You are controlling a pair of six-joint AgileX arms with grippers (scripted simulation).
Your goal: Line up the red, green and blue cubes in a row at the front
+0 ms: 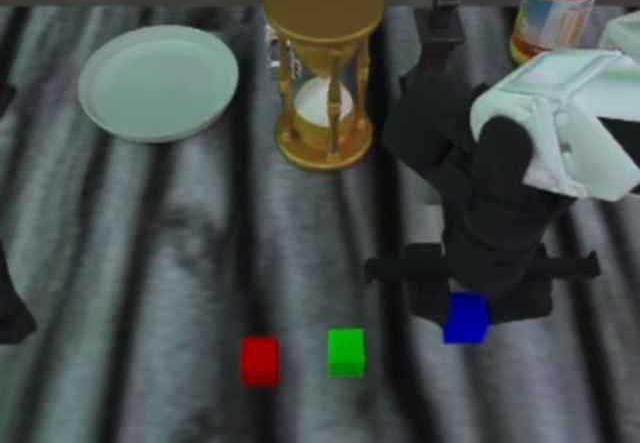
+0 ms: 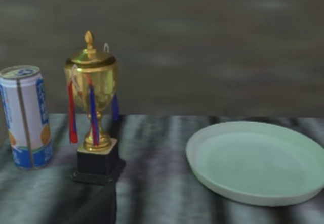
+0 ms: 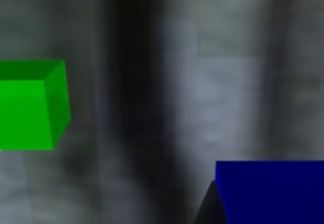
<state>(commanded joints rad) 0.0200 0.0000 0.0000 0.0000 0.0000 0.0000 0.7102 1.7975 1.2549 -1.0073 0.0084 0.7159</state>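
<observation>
Grey draped cloth [image 1: 180, 253] lies under the right gripper [image 1: 466, 315], closed on the blue cube [image 1: 466, 319]; released askew, the green cube [image 1: 346, 351] beside it could be knocked

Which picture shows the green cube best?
The top view: the whole green cube sits between the red cube and blue cube. The right wrist view shows it close but cut off at the edge. The left wrist view misses it entirely.

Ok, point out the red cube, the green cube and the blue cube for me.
red cube [image 1: 259, 360], top view, its top face.
green cube [image 1: 346, 351], top view, its top face.
blue cube [image 1: 466, 319], top view, its visible top face under the right arm.
</observation>
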